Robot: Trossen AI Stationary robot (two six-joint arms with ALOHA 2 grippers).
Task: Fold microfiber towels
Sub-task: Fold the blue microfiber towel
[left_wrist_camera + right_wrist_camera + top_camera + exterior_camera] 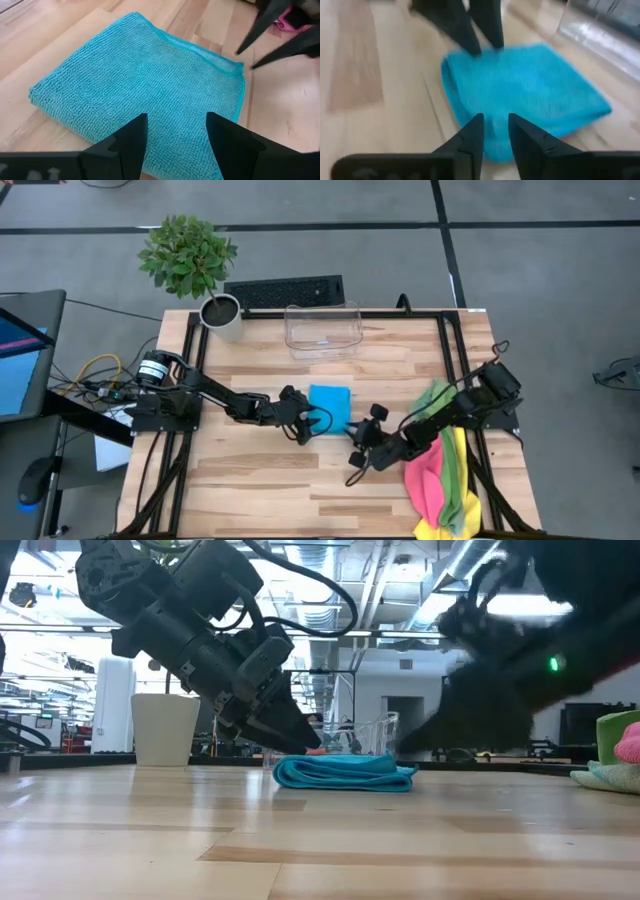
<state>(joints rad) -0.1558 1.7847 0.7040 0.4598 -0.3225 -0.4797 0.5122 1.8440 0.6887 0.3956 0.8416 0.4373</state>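
While the folded blue towel (pixel 330 408) lies flat, both parted grippers flank it.

A: What colour is the folded microfiber towel (pixel 330 406) in the middle of the wooden table (pixel 260 480)?
B: Bright blue, turquoise up close, with a ribbed weave and a slightly brighter stitched edge.
A: And the table?
B: Pale wood planks with light and darker tan streaks, inside a black frame.
A: The heap of towels (pixel 445 470) to the right of the blue one?
B: Pink, yellow and bright green mixed together.
A: The arms?
B: Both dark, nearly black; so are the left gripper (pixel 306 422) and right gripper (pixel 362 436).
A: Behind the blue towel?
B: A clear plastic bin (pixel 322 329), a black keyboard (pixel 284 292), and a green-leaved plant (pixel 187 254) in a white pot (pixel 222 317).
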